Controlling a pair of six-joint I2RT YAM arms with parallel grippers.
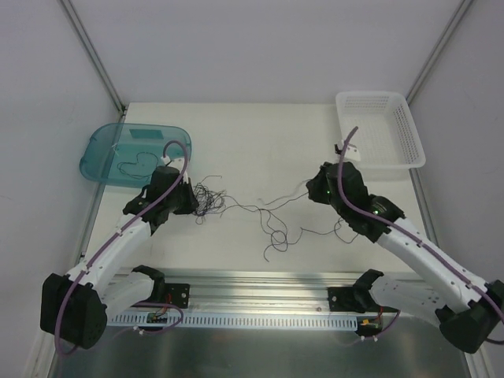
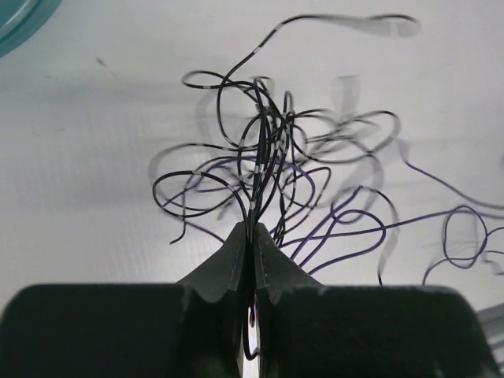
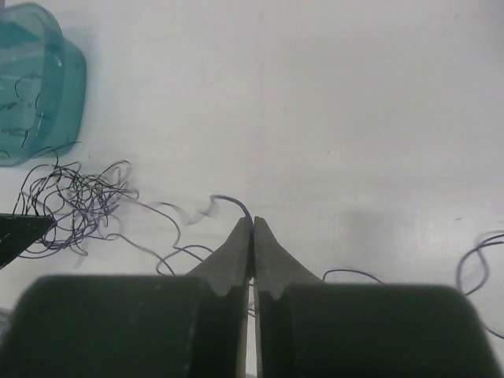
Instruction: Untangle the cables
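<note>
Straight to the cables [image 1: 206, 201]: bunched in a loose, curly clump on the white table [image 1: 252, 142], left of centre, just beside the near right corner of the teal tray [image 1: 106, 153]. Trailing out of that clump to the right in thin loops, across the middle of the table and over toward the right arm. One more of them lying curled inside the tray, apart from the rest.

Up close from the left wrist now: black and purplish loops of the cables [image 2: 264, 150] fanning up and outward, with a tight bundle running straight down into the left gripper [image 2: 252, 232]. Clamped on that bundle, tip pressed to tip, no gap showing. A sliver of the teal tray [image 2: 20, 20] off in the top left corner.

Over to the right gripper [image 3: 253, 224]: closed flat, finger against finger, pinching a single purplish strand of the cables [image 3: 236, 206]. Arching up out of the tips and away to the left, toward the clump beside the teal tray [image 3: 39, 79].

From overhead: left gripper [image 1: 191, 205] right at the clump's left edge, right gripper [image 1: 311, 191] high over the table right of centre, well apart. Farther out, at the far right corner, a white basket [image 1: 399, 118], well clear of the cables.
</note>
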